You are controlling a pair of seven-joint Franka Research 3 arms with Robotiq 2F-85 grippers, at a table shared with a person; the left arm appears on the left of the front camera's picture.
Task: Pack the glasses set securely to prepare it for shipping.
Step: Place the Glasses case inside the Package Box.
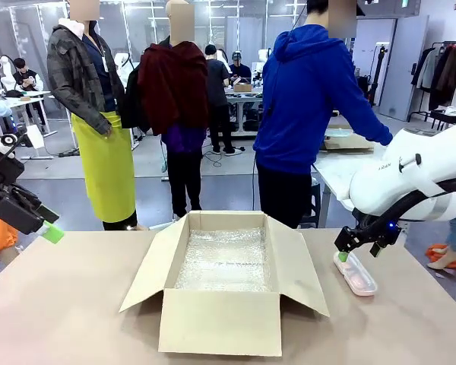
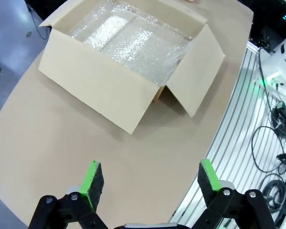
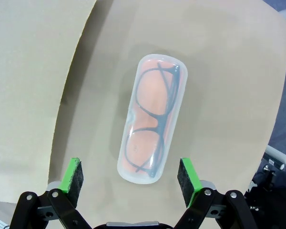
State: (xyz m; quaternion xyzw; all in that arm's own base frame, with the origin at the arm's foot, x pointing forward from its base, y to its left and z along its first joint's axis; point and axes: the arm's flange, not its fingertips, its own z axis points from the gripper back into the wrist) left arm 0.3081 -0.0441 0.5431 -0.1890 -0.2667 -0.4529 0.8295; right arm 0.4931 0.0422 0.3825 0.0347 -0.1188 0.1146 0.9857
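Ok, right arm (image 1: 410,175) comes in low over the table's (image 1: 61,304) right edge, right gripper (image 1: 348,257) pointed down over the pink glasses case (image 1: 357,277). The case lies flat near the right edge, just right of the cardboard box (image 1: 220,323). Wrist view: right gripper (image 3: 129,168) jaws spread fully, nothing held. The case sits below the green pads (image 3: 72,174), long axis running away from the gripper, black-framed glasses inside. The pads don't touch the table. Left gripper (image 1: 52,230) hangs raised by the table's left edge, tilted toward the box (image 2: 95,90); left gripper (image 2: 149,168) jaws wide open, empty. Box sits mid-table, flaps open, bubble wrap (image 1: 224,262) lining the bottom
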